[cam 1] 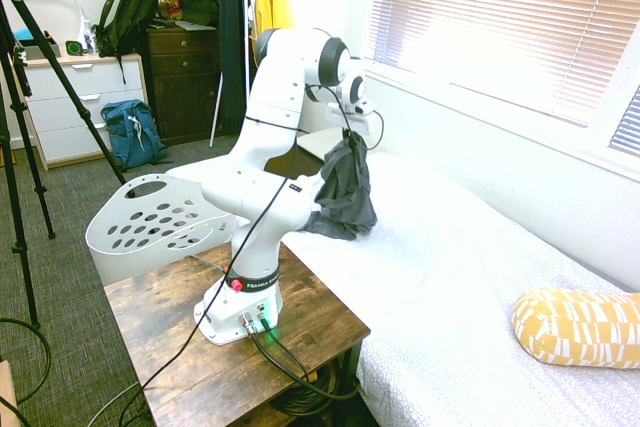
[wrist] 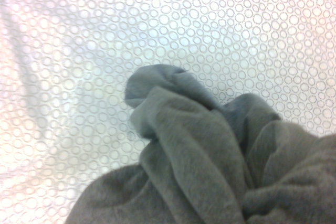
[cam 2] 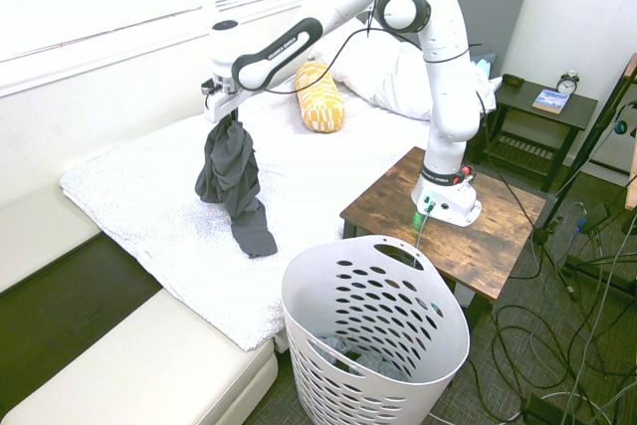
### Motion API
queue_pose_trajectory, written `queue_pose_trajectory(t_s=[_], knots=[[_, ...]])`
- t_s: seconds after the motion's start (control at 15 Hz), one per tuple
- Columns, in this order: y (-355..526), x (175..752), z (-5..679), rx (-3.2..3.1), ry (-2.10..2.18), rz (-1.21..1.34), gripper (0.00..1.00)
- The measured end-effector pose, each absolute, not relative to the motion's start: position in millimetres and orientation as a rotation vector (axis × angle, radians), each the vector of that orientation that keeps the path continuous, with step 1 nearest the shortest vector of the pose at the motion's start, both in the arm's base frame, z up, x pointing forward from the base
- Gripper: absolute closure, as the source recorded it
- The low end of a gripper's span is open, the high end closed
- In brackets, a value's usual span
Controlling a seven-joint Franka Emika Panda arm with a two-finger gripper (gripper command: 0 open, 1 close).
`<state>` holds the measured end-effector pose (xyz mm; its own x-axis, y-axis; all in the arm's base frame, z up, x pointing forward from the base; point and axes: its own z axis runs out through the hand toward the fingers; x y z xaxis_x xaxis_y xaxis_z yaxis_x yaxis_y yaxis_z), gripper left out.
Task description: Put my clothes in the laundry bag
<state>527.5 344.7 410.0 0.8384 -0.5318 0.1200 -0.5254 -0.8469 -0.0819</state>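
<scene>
The clothes [cam 2: 232, 181], a dark grey garment, hang in a long bunch from my gripper [cam 2: 221, 118], which is shut on their top. Their lower end still touches the white bedspread [cam 2: 139, 196]. In the first exterior view the clothes [cam 1: 345, 192] dangle below the gripper [cam 1: 352, 139] over the bed's far part. Up close in the wrist view, the grey folds of the clothes [wrist: 210, 166] fill the lower part over the dotted cover. The laundry bag [cam 2: 373, 345], a white basket with oval holes, stands on the floor by the bed's corner, and it shows behind the arm as the laundry bag [cam 1: 155, 222].
A wooden side table [cam 2: 498, 231] stands beside bed and basket. A yellow patterned pillow [cam 2: 318, 97] and white pillows lie at the bed's head. A white bench [cam 2: 139, 365] runs along the bed's foot. A blue backpack [cam 1: 132, 132] and dressers stand by the far wall.
</scene>
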Motion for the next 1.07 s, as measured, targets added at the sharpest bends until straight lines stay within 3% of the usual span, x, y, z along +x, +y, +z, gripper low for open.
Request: queue_pose_trajectory(t_s=[0.2, 0.6, 0.8, 1.07], knots=[[391, 431, 487, -2.984, 0.741, -0.214, 1.0], [448, 166, 565, -3.035, 0.459, -0.299, 1.0], [452, 66, 543, -3.082, 0.336, -0.289, 1.0], [472, -59, 430, -3.194, 0.178, -0.217, 1.0]])
